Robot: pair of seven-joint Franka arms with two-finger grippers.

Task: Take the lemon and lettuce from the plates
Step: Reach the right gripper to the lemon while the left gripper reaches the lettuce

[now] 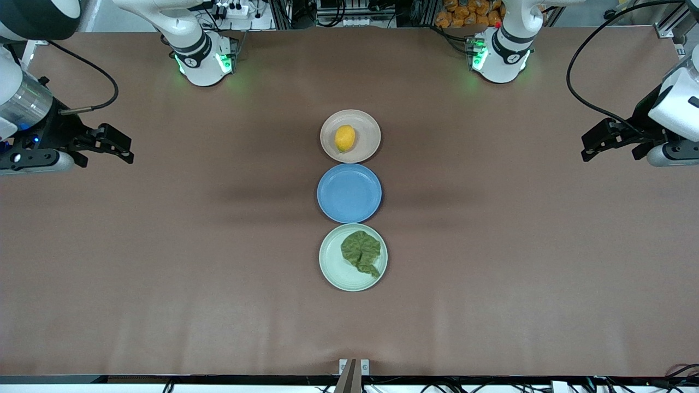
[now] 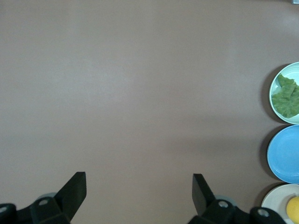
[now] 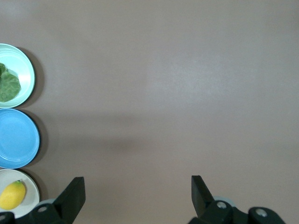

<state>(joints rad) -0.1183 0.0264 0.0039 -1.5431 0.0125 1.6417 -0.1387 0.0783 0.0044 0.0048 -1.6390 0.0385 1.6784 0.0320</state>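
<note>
The yellow lemon [image 1: 344, 138] lies on the beige-pink plate [image 1: 367, 126], the plate of the row farthest from the front camera. The dark green lettuce [image 1: 361, 252] lies on the pale mint plate [image 1: 334, 267], nearest the front camera. My left gripper [image 1: 592, 146] is open and empty above bare table at the left arm's end. My right gripper [image 1: 121, 147] is open and empty above bare table at the right arm's end. The left wrist view shows the lettuce [image 2: 287, 97] and lemon [image 2: 293, 209] at its edge. The right wrist view shows the lemon [image 3: 12, 194] and lettuce [image 3: 8, 85].
An empty blue plate [image 1: 349, 192] sits between the two task plates in the middle of the brown table. The two arm bases [image 1: 203, 57] [image 1: 499, 54] stand along the table edge farthest from the front camera. Black cables hang by each arm.
</note>
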